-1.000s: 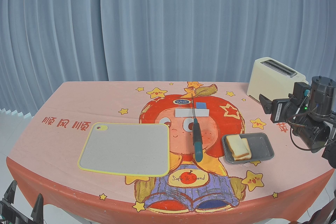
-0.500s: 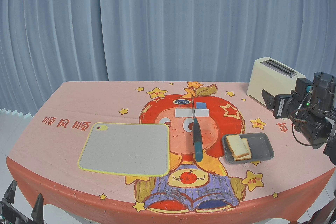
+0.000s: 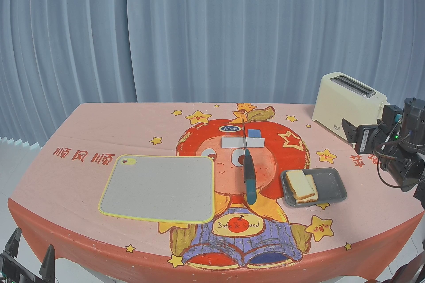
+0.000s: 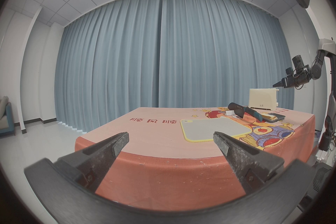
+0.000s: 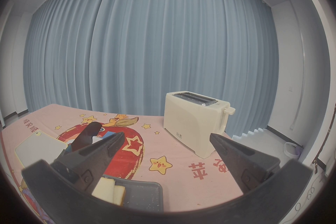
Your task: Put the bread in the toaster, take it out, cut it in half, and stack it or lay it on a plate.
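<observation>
Lying in the grey tray (image 3: 331, 185) near the front edge of the tabletop (image 3: 88, 129), towards its right side, the bread (image 3: 302, 185) shows to us as pale slices stacked one upon another. We see the toaster (image 3: 347, 103) standing at the far right corner, well apart from the tray. Our right pincer (image 3: 348, 129) hangs above the right edge, just beside the toaster, spread wide and holding nothing. The knife (image 3: 249, 169) lies mid-tabletop, its handle towards the front edge. The cutting board (image 3: 159, 187) lies left of it. Our left pincer (image 4: 170, 135) sits off the front left corner, wide apart and empty.
</observation>
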You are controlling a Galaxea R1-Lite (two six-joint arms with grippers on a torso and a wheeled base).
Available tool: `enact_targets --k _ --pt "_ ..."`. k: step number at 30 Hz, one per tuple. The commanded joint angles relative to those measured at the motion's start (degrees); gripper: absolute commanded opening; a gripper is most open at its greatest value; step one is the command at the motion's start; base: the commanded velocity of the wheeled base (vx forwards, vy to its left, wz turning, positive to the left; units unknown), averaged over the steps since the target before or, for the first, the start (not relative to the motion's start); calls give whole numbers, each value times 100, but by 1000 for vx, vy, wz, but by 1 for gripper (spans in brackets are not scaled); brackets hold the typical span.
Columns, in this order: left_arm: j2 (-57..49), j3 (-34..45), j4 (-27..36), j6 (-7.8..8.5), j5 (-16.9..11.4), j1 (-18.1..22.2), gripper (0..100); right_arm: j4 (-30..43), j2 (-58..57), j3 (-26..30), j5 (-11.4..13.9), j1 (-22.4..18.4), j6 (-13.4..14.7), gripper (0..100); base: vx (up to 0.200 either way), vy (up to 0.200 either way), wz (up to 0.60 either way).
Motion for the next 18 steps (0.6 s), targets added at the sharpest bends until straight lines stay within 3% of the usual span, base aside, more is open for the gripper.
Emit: enact_targets --k 1,8,18 --pt "-93 101 0 -2 0 2 100 -2 -183 70 6 -118 2 100 0 0 0" --pt "-93 101 0 -2 0 2 100 -2 -429 281 15 -346 2 100 0 0 0" --pt "-93 101 0 -2 0 2 100 6 -1070 650 270 -759 -121 100 0 0 0"
